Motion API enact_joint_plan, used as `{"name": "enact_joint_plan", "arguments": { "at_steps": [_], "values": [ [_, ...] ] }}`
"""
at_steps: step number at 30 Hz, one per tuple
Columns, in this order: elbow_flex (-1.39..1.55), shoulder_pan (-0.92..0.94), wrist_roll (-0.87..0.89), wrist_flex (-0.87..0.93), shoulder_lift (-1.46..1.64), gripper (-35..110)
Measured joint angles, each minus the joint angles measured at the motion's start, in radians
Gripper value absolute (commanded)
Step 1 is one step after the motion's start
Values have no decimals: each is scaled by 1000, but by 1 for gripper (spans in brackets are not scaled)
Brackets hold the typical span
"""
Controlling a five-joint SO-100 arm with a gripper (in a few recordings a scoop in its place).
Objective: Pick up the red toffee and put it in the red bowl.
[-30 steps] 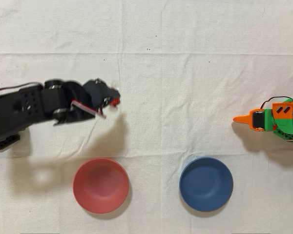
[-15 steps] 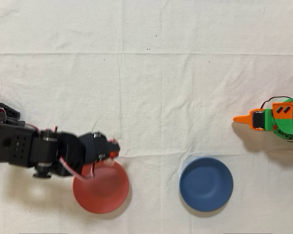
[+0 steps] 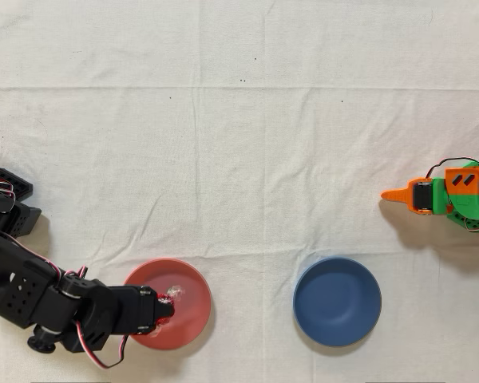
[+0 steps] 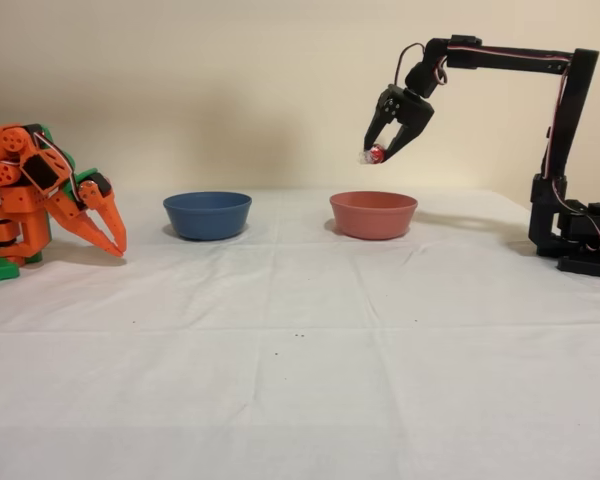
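While raised above the round matte red bowl [image 4: 373, 214], black gripper [image 4: 377, 153] fingers nearly closed, pinching shiny foil red toffee [image 4: 374, 155]; smooth blue bowl [image 4: 207, 214] left in fixed view.

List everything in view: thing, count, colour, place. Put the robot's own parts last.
red bowl: one, salmon-red, on the cloth, right of the other bowl in the fixed view.
blue bowl: one, blue, on the cloth beside it, holding nothing.
red toffee: one, shiny red with whitish wrapper ends, held in the air above the red bowl.
tablecloth: one, white, creased, covering the table.
orange arm: one, orange on a green base, idle at the left of the fixed view.
black arm: one, black, reaching over the red bowl.
end effector: one, black, shut on the toffee.
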Motion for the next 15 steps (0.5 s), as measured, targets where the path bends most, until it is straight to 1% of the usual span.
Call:
{"name": "enact_joint_plan", "arguments": {
  "at_steps": [6,11,15],
  "values": [
    [0,38,9,-17,-58,11],
    [0,34,-3,-18,-95,14],
    [0,55,-18,-18,-118,21]
  ]
}}
